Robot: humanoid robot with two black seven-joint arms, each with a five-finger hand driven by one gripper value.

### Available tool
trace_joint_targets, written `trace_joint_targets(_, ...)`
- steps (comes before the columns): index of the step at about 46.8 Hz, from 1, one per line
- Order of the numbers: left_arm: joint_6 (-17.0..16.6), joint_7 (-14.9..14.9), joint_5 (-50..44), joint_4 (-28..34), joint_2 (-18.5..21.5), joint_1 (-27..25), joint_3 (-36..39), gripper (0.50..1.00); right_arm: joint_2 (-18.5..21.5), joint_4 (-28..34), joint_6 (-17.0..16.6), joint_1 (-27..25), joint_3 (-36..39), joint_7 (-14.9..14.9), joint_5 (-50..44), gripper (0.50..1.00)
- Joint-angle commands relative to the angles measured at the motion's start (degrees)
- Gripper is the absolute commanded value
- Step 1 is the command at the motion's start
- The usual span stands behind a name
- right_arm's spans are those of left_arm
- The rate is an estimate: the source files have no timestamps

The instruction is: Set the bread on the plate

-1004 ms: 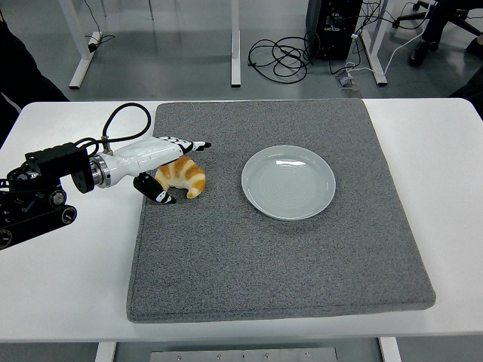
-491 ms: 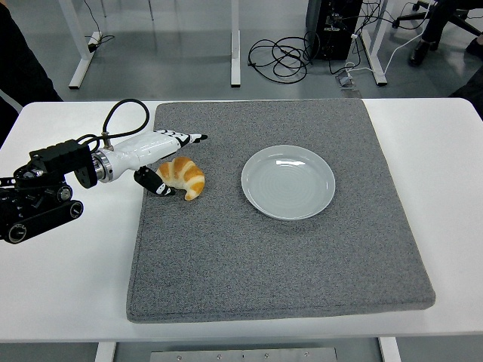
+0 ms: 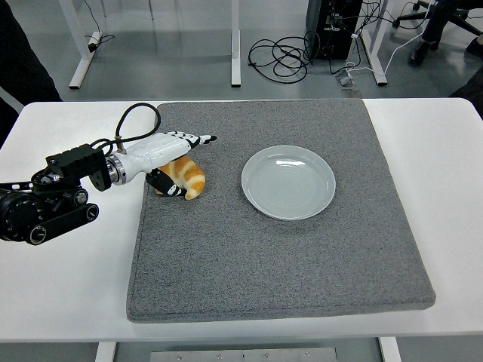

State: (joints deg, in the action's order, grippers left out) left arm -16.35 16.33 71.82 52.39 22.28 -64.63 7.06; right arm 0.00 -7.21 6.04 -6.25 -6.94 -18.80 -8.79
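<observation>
left hand [image 3: 170, 162] is open around the bread [image 3: 186, 177], thumb under, fingers over | bread is lying on grey mat [image 3: 279, 256], left of plate [image 3: 288, 182] | plate is sitting bare | lift, carry and placing remaining

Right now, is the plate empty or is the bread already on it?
Empty. The plate shows only its bare white surface; the bread lies on the grey mat to its left, with the left robot hand around it.
</observation>
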Motion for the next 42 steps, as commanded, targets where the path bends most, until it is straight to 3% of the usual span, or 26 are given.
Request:
trace_joint_targets(1, 0.00, 0.01, 0.08, -0.18, -0.04, 0.12, 0.06, 0.978, 0.00, 0.00, 0.03, 0.01, 0.00, -0.01, 0.00, 1.000)
trace_joint_targets(21, -0.09, 0.01, 0.16, -0.27, -0.04, 0.91, 0.14, 0.974, 0.00, 0.00, -0.06, 0.01, 0.00, -0.01, 0.00, 1.000)
trace_joint_targets(25, -0.09, 0.01, 0.16, -0.27, -0.04, 0.91, 0.14, 0.954, 0.00, 0.00, 0.03, -0.07, 0.00, -0.01, 0.00, 1.000)
trace_joint_targets(27, -0.09, 0.01, 0.16, -0.27, -0.04, 0.82, 0.15, 0.910, 0.00, 0.00, -0.06, 0.01, 0.00, -0.01, -0.08, 1.000)
trace_joint_targets(29, -0.17, 0.01, 0.25, -0.27, -0.04, 0.82, 0.23, 0.829, 0.00, 0.00, 0.03, 0.01, 0.00, -0.01, 0.00, 1.000)
trace_joint_targets(32, -0.18, 0.01, 0.25, -0.27, -0.04, 0.91, 0.23, 0.677, 0.00, 0.00, 0.03, -0.07, 0.00, -0.01, 0.00, 1.000)
trace_joint_targets(34, -0.18, 0.01, 0.16, -0.27, -0.04, 0.99, 0.23, 0.529, 0.00, 0.00, -0.06, -0.07, 0.00, -0.01, 0.00, 1.000)
trace_joint_targets(35, -0.18, 0.01, 0.08, -0.27, -0.04, 1.00, 0.23, 0.500, 0.00, 0.00, 0.03, -0.07, 0.00, -0.01, 0.00, 1.000)
trace_joint_targets(42, -0.09, 0.19, -0.10, -0.27, -0.04, 0.91, 0.23, 0.500, 0.00, 0.00, 0.03, 0.01, 0.00, -0.01, 0.00, 1.000)
